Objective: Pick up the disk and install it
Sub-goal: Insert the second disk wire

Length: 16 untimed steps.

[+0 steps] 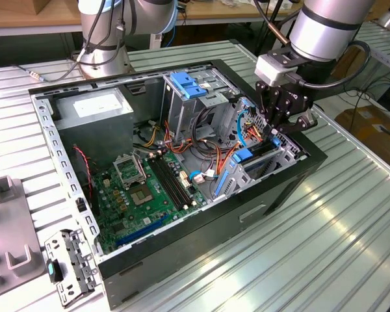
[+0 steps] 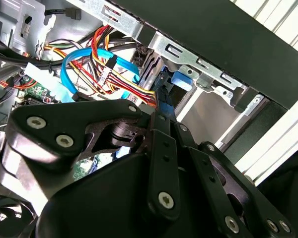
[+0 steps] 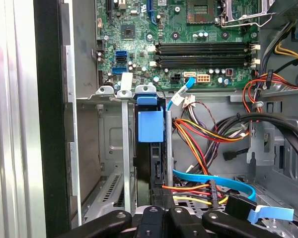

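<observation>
tool (image 1: 277, 132) closed at the disk (image 3: 151, 130), not around it | disk on edge in the drive bay (image 3: 105, 139) of the open computer case (image 1: 52, 140) | long axis straight ahead from the fingers, into the bay

Robot arm works inside an open computer case (image 1: 182, 214).
Its gripper (image 1: 276, 130) reaches down onto the disk (image 1: 257, 155), which stands in the drive bay beside the green motherboard (image 1: 143, 195).

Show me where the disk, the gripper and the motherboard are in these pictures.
disk (image 3: 150, 126): first wrist view, on the blue carrier's end.
gripper (image 1: 277, 130): exterior view, between its fingertips at the disk.
motherboard (image 1: 140, 198): exterior view, on the green board.
</observation>
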Motion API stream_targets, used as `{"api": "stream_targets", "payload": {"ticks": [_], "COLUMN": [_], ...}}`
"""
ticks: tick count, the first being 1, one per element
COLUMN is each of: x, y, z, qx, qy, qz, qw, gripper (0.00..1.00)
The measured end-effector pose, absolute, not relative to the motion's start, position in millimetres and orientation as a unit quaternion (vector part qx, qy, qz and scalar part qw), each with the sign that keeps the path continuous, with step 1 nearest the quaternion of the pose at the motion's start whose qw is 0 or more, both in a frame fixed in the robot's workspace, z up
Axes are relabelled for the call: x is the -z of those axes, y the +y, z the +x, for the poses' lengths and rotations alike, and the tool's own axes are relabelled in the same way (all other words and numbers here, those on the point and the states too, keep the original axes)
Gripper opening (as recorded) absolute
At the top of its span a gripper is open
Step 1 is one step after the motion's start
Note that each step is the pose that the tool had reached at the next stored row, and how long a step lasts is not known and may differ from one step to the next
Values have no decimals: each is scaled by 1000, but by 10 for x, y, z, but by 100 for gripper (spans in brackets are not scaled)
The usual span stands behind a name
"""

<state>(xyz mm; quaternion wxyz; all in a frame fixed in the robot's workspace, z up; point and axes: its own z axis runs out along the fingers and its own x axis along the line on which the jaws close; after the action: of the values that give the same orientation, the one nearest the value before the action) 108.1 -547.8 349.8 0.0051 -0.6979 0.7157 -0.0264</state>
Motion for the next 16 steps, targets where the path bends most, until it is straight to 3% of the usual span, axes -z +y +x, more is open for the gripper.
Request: {"api": "stream_targets", "payload": {"ticks": [16], "x": [-3498], "y": [-5478], "z": [793], "qx": [26], "qy": [716], "qz": [-698], "qw": [5], "gripper": [11]}}
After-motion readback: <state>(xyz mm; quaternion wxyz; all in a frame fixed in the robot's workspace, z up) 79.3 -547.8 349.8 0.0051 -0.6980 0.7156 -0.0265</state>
